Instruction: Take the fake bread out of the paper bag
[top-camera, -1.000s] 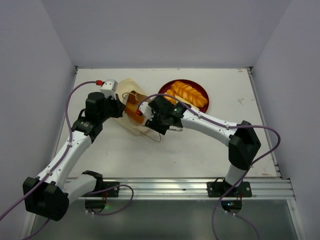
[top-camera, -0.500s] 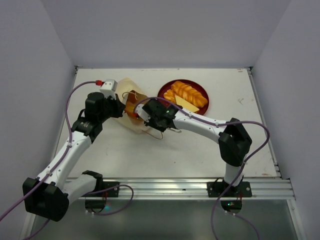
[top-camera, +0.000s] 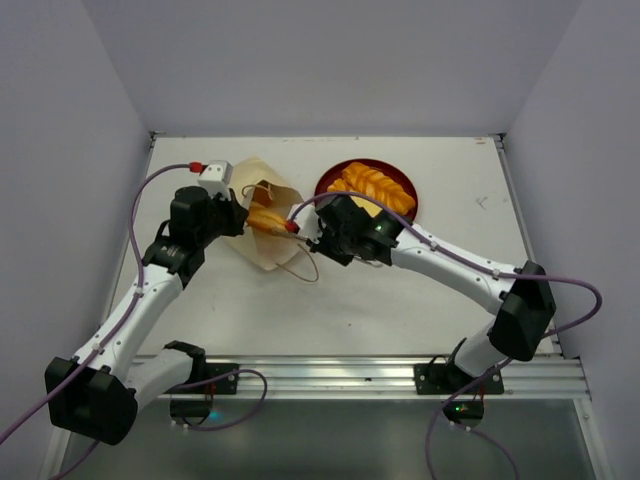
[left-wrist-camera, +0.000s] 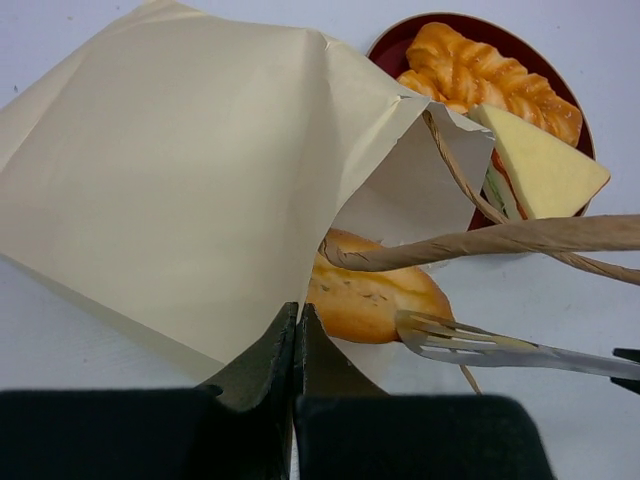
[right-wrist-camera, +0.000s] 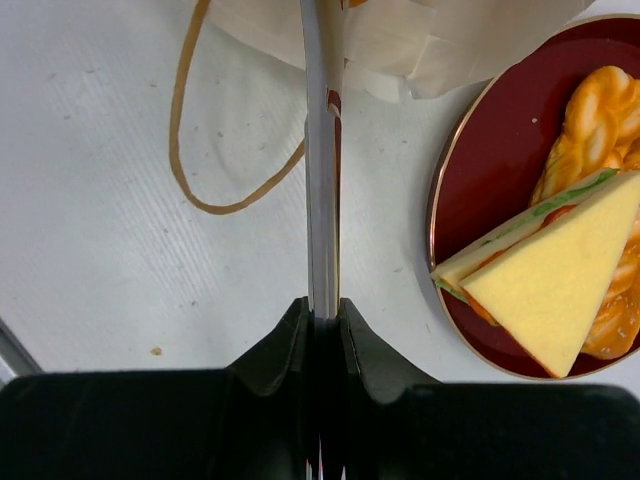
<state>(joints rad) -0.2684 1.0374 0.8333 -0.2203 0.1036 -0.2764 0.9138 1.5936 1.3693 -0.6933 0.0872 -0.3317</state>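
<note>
orange bread (left-wrist-camera: 370, 300) maybe touching rt jaws' tongs (left-wrist-camera: 510, 350)

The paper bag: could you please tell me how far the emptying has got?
Done: long orange twisted roll and pale yellow triangular sandwich slice lie on the round red plate. In hand: left jaws pinch the cream paper bag; right jaws hold metal tongs at a speckled orange bun in its mouth. Left: that bun; anything deeper is hidden.
</note>
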